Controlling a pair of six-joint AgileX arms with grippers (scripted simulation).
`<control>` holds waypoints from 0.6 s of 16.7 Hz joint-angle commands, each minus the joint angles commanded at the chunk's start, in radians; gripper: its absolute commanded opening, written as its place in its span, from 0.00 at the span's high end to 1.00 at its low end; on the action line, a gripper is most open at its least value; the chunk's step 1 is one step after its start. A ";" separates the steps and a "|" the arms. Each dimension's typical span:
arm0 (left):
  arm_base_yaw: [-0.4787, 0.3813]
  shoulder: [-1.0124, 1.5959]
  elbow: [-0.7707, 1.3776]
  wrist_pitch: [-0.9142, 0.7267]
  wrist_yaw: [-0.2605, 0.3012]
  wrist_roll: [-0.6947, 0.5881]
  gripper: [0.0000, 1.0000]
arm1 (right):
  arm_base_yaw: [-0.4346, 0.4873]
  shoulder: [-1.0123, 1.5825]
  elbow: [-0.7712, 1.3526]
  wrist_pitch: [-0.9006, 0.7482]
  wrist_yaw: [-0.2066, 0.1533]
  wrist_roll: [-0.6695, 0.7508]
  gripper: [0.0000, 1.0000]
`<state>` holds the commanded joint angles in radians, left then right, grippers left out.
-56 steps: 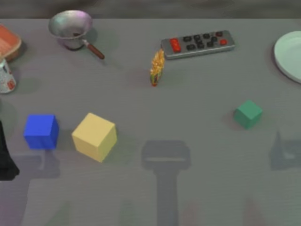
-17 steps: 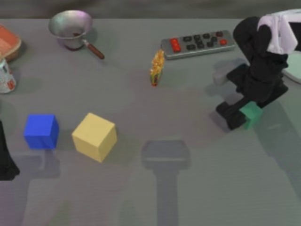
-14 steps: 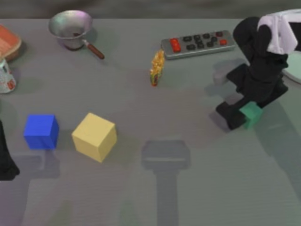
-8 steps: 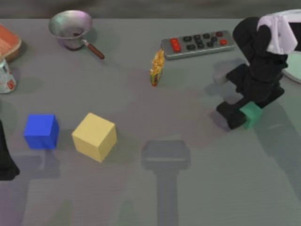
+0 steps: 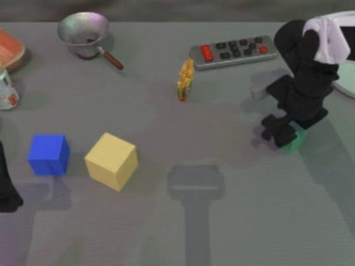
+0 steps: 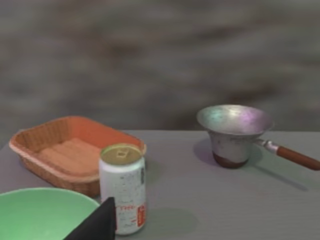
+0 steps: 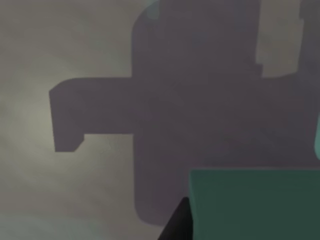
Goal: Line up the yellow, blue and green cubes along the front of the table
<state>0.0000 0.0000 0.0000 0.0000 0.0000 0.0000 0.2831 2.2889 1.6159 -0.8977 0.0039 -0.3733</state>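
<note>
Top view: half a second ago the right claw (image 5: 287, 134) stood wide around the green cube (image 5: 292, 142), one finger well out toward the middle of the tabletop (image 5: 222, 221). Now that finger is drawn in against the cube, and only a sliver of green shows beneath the black fingers. The cube sits in the same place on the right half of the tabletop, so I judge the grip has just been taken and the lift not yet begun. That makes green the first cube in hand for the line along the front. The blue cube (image 5: 49, 154) and the yellow cube (image 5: 111, 160) lie near each other on the left half, apart and untouched. The left arm is parked at the left edge, only a dark part of it showing.

Left wrist view: it looks across the far left corner, at a can (image 6: 123, 187), a basket (image 6: 70, 152), a green bowl (image 6: 45, 212) and a metal pan (image 6: 235, 132). No cube is here, and whether the left claw is open I cannot tell.

Right wrist view: the green cube (image 7: 255, 205) fills the near corner, a dark finger (image 7: 177, 225) pressed to its side. Beyond is bare tabletop (image 7: 60, 55) under the arm's shadow. The right claw is narrowed to the cube's width and grips it.
</note>
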 joint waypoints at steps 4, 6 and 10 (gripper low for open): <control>0.000 0.000 0.000 0.000 0.000 0.000 0.00 | 0.000 0.000 0.000 0.000 0.000 0.000 1.00; 0.000 0.000 0.000 0.000 0.000 0.000 0.00 | 0.000 0.000 0.000 0.000 0.000 0.000 1.00; 0.000 0.000 0.000 0.000 0.000 0.000 0.00 | 0.003 -0.046 0.041 -0.056 -0.012 0.006 1.00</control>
<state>0.0000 0.0000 0.0000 0.0000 0.0000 0.0000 0.2859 2.2429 1.6574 -0.9538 -0.0081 -0.3675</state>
